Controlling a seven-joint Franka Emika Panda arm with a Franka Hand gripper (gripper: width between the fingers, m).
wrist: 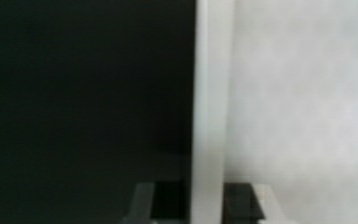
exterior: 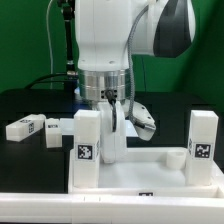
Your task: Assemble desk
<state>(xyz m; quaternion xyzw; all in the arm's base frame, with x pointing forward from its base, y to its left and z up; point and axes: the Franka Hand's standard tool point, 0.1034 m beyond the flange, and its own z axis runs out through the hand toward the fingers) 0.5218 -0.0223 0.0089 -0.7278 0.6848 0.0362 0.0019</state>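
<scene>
Desk tabletop (exterior: 150, 165): white, rectangular, w/ raised rim, lies flat at the worktop's (exterior: 30, 105) near edge in the exterior view, taking up most of that edge.

Two white block legs stand upright on it, each w/ a black-and-white tag on the face toward the camera. 1st leg (exterior: 88, 135) is at the tabletop's corner on the exterior view's left. 2nd leg (exterior: 203, 135) is at the corner on the exterior view's right, well apart from the 1st.

The white shape just beside the 1st leg is the gripper's own hand. Its lower end is in view beside the 1st leg.

Gripper points straight down from the white arm. Jaws are drawn almost together. In the wrist view a narrow white strip (wrist: 206, 100) runs upright between the two dark fingertips (wrist: 163, 200); gripper (wrist: 206, 200) sits at its end. The strip is most likely gripped; too blurred to tell which part it belongs to. One side of the strip is dark, the other pale white.

Two loose legs lie on their sides on the black worktop, near its edge on the exterior view's left: outer leg (exterior: 25, 127) and inner leg (exterior: 58, 130), close together, both tagged, both off the tabletop.
</scene>
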